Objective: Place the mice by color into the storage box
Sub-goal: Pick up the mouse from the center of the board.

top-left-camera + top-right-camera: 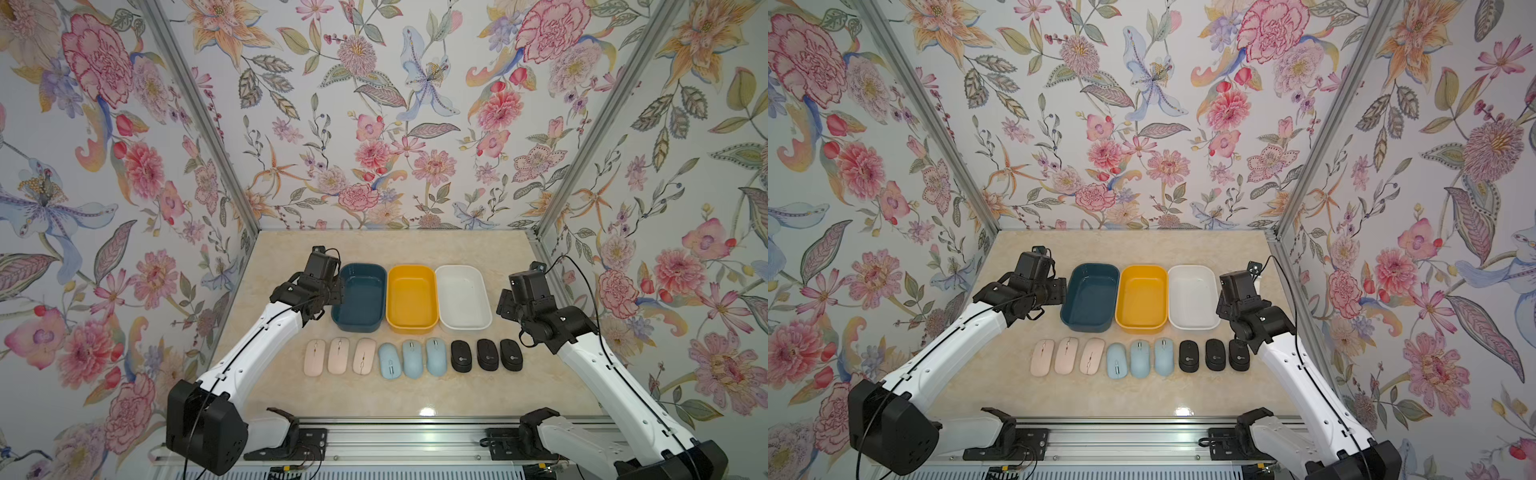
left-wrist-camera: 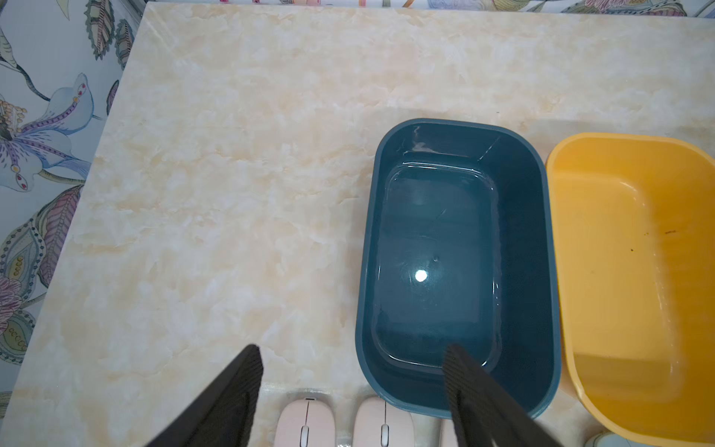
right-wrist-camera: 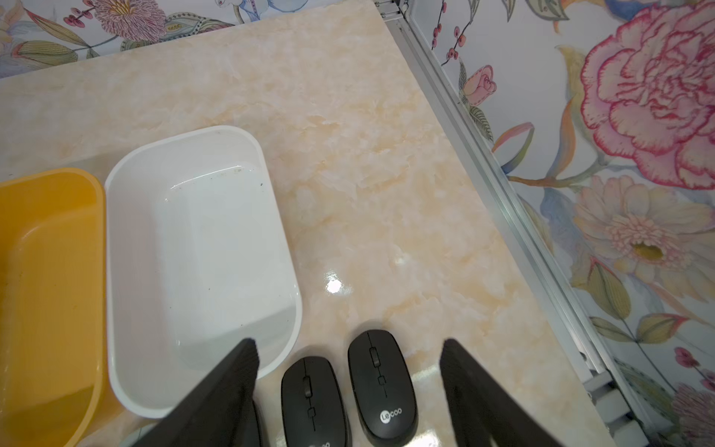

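— Black mice [image 3: 381, 387] lay where, against the right gripper [image 3: 348, 342]?
— On the table [image 3: 387, 154], untouched, just short of its spread, empty jaws. Pink mice [image 2: 305, 423] lay likewise near the left gripper [image 2: 352, 348] (spread too).

text: "Lecoo" | on: black mouse [image 3: 381, 387] | white print, end opposite scroll wheel

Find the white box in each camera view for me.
Top view: white box at the right end of the box row.
Top view: white box, same place.
Left wrist: not in it.
Right wrist: white box beside the yellow box, near the black mice.
Shared landmark: the yellow box beside it.
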